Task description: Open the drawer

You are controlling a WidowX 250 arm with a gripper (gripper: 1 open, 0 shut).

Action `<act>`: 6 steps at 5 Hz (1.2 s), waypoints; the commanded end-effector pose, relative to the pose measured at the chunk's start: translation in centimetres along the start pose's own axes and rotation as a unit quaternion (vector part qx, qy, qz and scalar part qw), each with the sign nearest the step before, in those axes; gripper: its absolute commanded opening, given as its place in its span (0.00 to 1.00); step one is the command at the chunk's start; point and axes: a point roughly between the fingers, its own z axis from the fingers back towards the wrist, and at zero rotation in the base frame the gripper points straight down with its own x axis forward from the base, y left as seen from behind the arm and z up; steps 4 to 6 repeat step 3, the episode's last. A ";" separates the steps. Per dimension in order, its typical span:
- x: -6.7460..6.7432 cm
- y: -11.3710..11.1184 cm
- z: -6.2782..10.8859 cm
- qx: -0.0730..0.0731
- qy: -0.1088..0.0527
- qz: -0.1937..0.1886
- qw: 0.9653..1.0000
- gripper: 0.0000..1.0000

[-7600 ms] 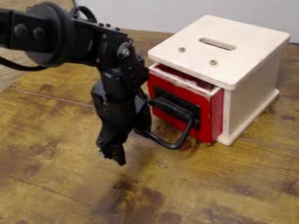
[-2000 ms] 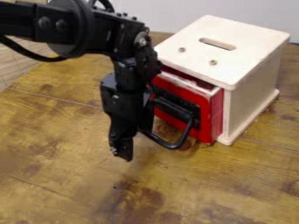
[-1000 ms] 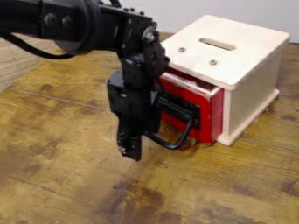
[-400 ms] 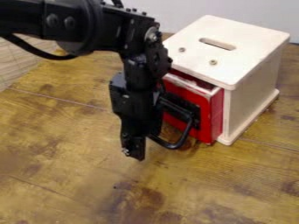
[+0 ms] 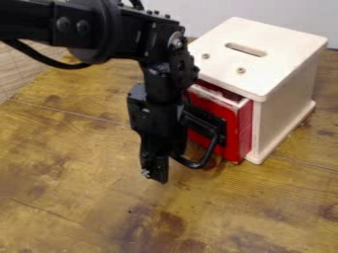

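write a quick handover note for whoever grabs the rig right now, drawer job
Gripper: pointing down in front of the box, beside the handle; whether the fingers are open or shut, or touching the handle, cannot be told from this view.
Drawer: red front set in the cream box, its black loop handle sticking out toward the arm, partly hidden by the gripper.
Done: the gripper is at the handle.
Left: as far as this view shows, the drawer is only slightly out, so it still needs a hold on the handle and a pull away from the box.
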 end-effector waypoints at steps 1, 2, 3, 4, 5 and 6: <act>-0.5 0.0 1.8 -0.023 0.004 -0.005 1.000 0.00; -0.7 0.2 1.8 -0.021 0.006 -0.004 1.000 0.00; -0.8 0.2 1.8 -0.019 0.007 -0.002 1.000 0.00; -0.8 0.2 1.8 -0.019 0.007 -0.002 1.000 0.00; -0.8 0.2 1.8 -0.019 0.007 -0.002 1.000 0.00; -0.8 0.2 1.8 -0.019 0.007 -0.002 1.000 0.00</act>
